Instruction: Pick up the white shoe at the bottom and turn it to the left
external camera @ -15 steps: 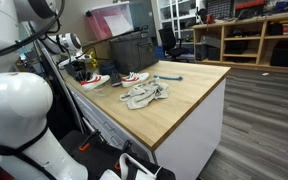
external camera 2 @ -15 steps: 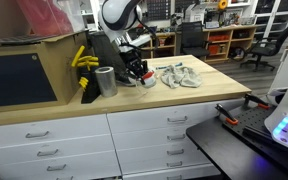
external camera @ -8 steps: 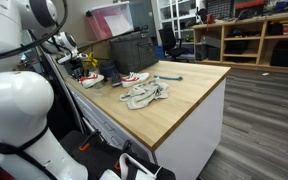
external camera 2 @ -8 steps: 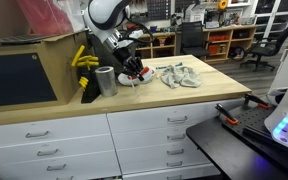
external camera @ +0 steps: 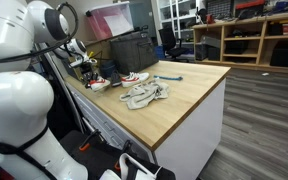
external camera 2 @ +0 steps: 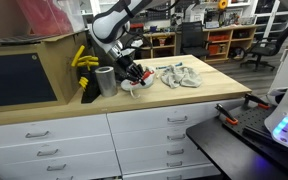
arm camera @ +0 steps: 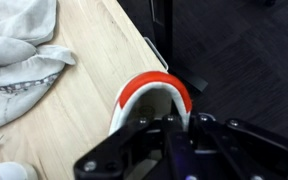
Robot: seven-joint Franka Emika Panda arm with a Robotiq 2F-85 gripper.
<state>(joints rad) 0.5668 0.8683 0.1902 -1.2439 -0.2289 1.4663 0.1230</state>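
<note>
My jaws (arm camera: 170, 138) sit right down on the white shoe (arm camera: 154, 100). In the wrist view my own dark body covers most of the shoe, and only its heel end with the orange-red rim shows beyond me. My jaws are nearly closed on the shoe.

The shoe is held just above the wooden counter (arm camera: 79, 110), close to the long edge above the drawers, with its heel pointing along that edge. In both exterior views my jaws (external camera: 87, 72) (external camera 2: 127, 68) are low over the white shoe (external camera: 97, 83) (external camera 2: 134, 84), toward the end of the counter where the black case (external camera: 134, 48) stands.

A second white shoe with red trim (external camera: 135, 77) lies just beside the first one, further in from the drawer edge. A sliver of it shows at the lower corner of the wrist view (arm camera: 6, 172).

A crumpled grey cloth (arm camera: 24, 45) (external camera: 145, 95) (external camera 2: 181, 76) lies near the middle of the counter, apart from both shoes. A metal can (external camera 2: 106, 80) stands upright near the drawer edge, just beside my jaws on the side away from the cloth. A small blue item (external camera: 170, 78) lies beyond the cloth, toward the far edge
</note>
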